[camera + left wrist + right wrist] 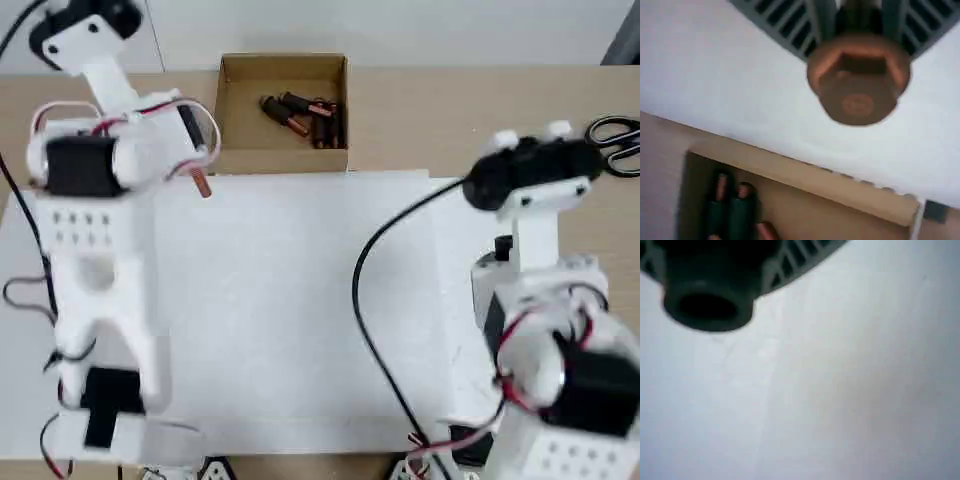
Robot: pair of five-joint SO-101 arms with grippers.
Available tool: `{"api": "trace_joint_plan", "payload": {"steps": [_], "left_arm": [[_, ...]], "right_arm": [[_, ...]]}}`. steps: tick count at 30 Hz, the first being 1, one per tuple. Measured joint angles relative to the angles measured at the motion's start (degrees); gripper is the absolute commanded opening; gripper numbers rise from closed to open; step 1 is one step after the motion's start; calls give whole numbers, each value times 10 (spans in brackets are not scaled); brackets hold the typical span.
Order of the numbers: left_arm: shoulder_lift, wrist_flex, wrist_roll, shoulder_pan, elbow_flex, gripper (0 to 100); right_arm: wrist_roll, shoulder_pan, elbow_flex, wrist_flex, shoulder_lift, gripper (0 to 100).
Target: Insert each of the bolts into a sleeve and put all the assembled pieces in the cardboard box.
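Left hand (858, 17) pinches a copper bolt (858, 85) just on the near side of the cardboard box (230, 105) holding finished pieces (305, 118). Right hand (715, 260) clamps a black sleeve (707, 307) over the white sheet (290, 310).

Open brown cardboard box (283, 160) at the far side of the table (430, 100), holding a small heap of assembled pieces (305, 118): dark sleeves with copper bolt ends showing. A copper-coloured bolt (857, 85) with a hexagonal head is gripped in the left claw (858, 20), near the box's front corner. A black sleeve (707, 305), its open end showing, is gripped in the right claw (710, 260).
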Motion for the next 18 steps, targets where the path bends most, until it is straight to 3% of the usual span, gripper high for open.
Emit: {"api": "trace_joint_plan", "payload": {"steps": [8, 18], "left_arm": [[-118, 2, -112, 50, -1, 5], [-142, 2, -165, 33, -1, 5]], "right_arm": [[-54, 0, 147, -91, -157, 2], [-60, 0, 431, -249, -393, 2]]}}
